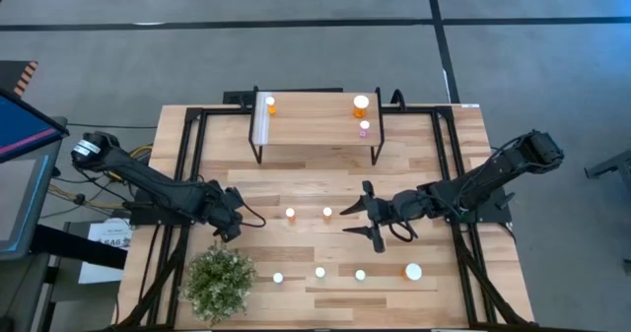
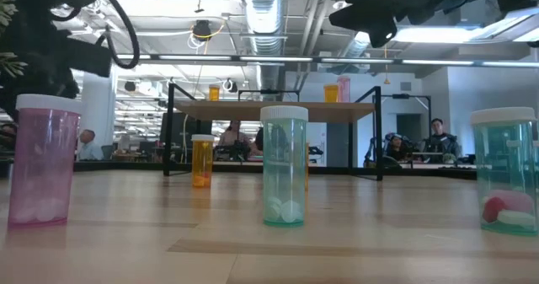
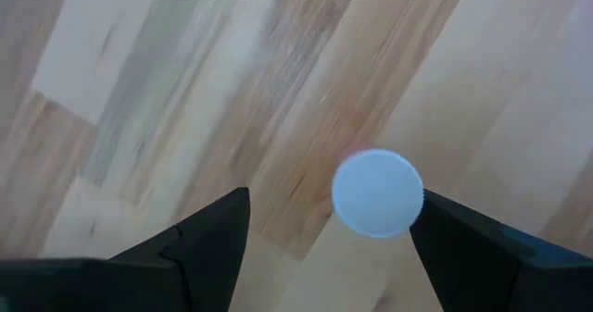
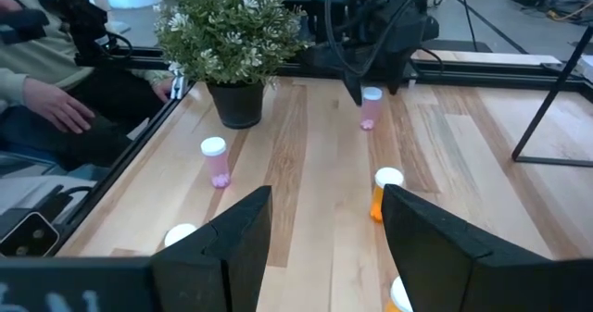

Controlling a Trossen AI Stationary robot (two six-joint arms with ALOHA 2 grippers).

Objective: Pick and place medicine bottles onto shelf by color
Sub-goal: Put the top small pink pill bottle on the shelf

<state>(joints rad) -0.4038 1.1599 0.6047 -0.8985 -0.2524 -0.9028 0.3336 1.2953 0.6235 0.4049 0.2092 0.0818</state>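
My left gripper [image 3: 326, 224] is open and points down over a pink bottle with a white cap [image 3: 377, 192], just beyond the plant at the table's left. Its fingers stand on either side of the cap, one close to the rim. The same bottle [image 4: 371, 108] stands upright on its base under that gripper. My right gripper [image 1: 360, 219] hovers open at the table's centre right with nothing between its fingers. The shelf [image 1: 315, 145] at the far middle carries two orange bottles [image 1: 270, 103] [image 1: 361, 103] and a pink one [image 1: 364, 127]. Several more bottles stand upright on the table [image 1: 290, 214] [image 1: 319, 272].
A potted green plant [image 1: 219, 281] stands at the near left, close to my left gripper. The shelf's black legs [image 1: 376, 153] reach down to the table. In the row near the front edge stands a larger white-capped bottle [image 1: 413, 271]. A person's hand [image 4: 56, 108] rests beyond the table's front edge.
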